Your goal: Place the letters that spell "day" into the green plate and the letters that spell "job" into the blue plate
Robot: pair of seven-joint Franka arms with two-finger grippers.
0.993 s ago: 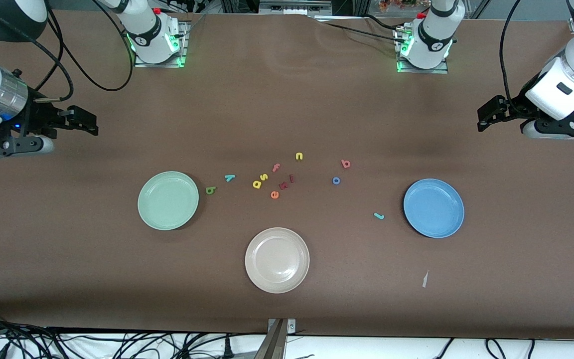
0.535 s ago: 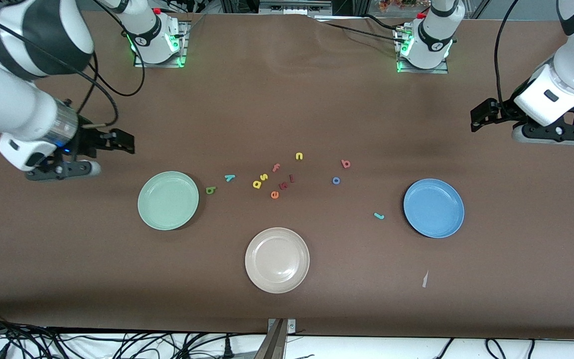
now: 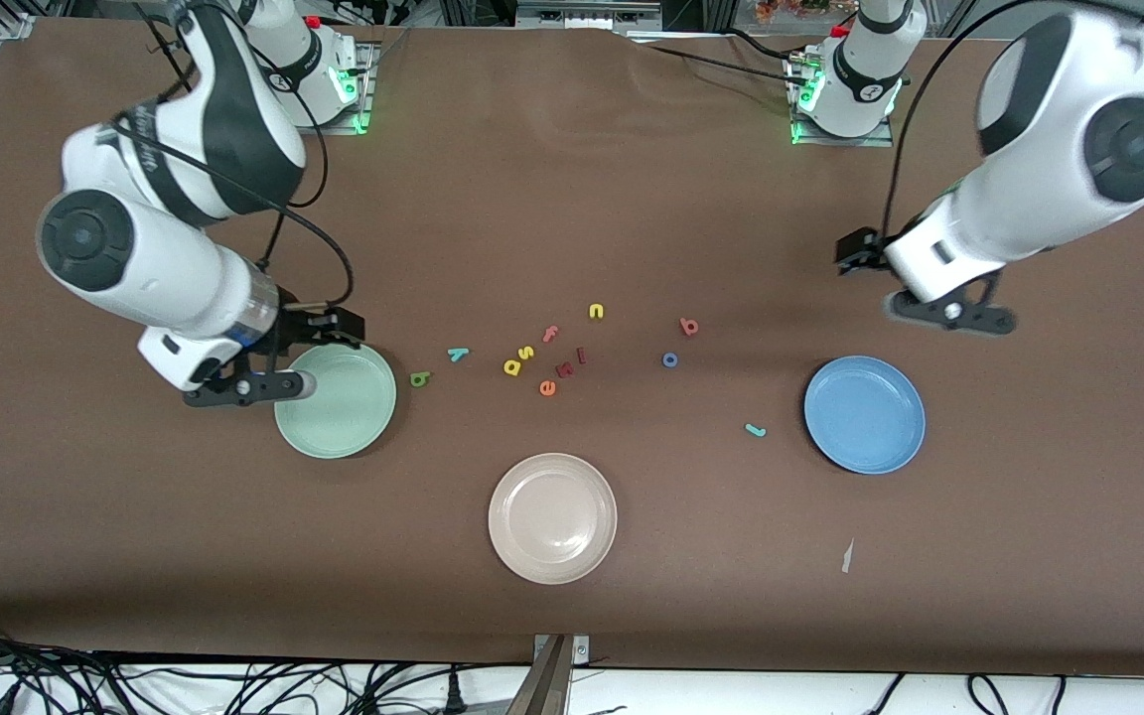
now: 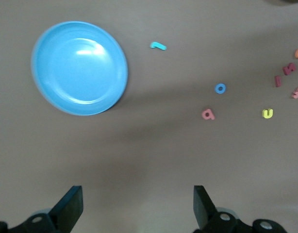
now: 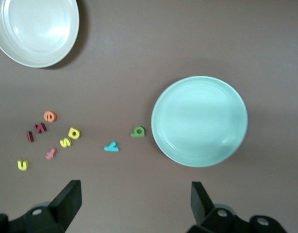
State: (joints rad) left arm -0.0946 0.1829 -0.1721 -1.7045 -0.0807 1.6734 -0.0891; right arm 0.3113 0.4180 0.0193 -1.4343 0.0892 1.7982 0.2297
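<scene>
The green plate (image 3: pixel 339 412) lies toward the right arm's end, with the olive d (image 3: pixel 420 378), teal y (image 3: pixel 457 354) and yellow a (image 3: pixel 511 367) on the table beside it. The blue plate (image 3: pixel 864 414) lies toward the left arm's end. Near it are the teal j (image 3: pixel 755 430), blue o (image 3: pixel 669 359) and pink b (image 3: pixel 689 326). My right gripper (image 3: pixel 339 324) hangs open and empty over the green plate's rim. My left gripper (image 3: pixel 855 252) is open and empty over bare table beside the blue plate (image 4: pixel 79 68). The right wrist view shows the d (image 5: pixel 138 131) and y (image 5: pixel 111 146).
A beige plate (image 3: pixel 552 517) sits nearest the front camera, between the two coloured plates. Other letters lie mid-table: yellow s (image 3: pixel 526 352), pink f (image 3: pixel 550 334), yellow n (image 3: pixel 596 311), orange e (image 3: pixel 547 388) and two dark red ones (image 3: pixel 572 363).
Both arms have swung in from the table's ends toward the middle. The right gripper came over the green plate's rim, the left one near the blue plate. Letters and plates have not moved.
</scene>
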